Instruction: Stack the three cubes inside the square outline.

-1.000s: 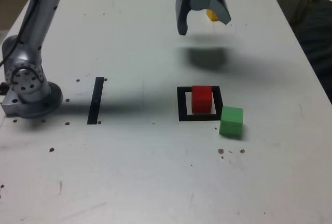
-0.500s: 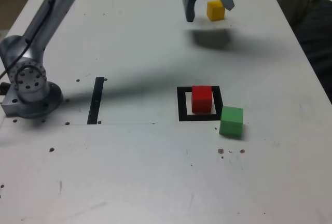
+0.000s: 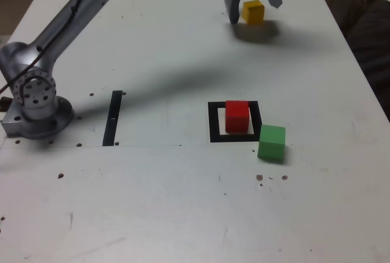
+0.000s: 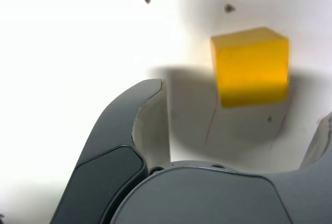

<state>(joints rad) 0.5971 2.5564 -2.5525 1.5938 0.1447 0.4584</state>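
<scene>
Well beyond the square outline (image 3: pixel 212 123), toward the far table edge, the gripper (image 3: pixel 252 2) is hanging with its jaws spread wide and holding nothing, still above the yellow cube (image 3: pixel 253 11) so that, by the look of it, it must go lower before a closing pinch can take it. Inside the square outline the red cube (image 3: pixel 237 116) is sitting as the likely base of the stack. Just beside the square outline's near corner, on the exterior view's right, the green cube (image 3: pixel 271 142) is waiting on the table (image 3: pixel 152 202).

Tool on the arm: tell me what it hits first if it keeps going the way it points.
Probably the small yellow cube: the open tool is still above it, the cube not yet between the jaws. Beyond it lies only the white table. Depth is unclear.
</scene>
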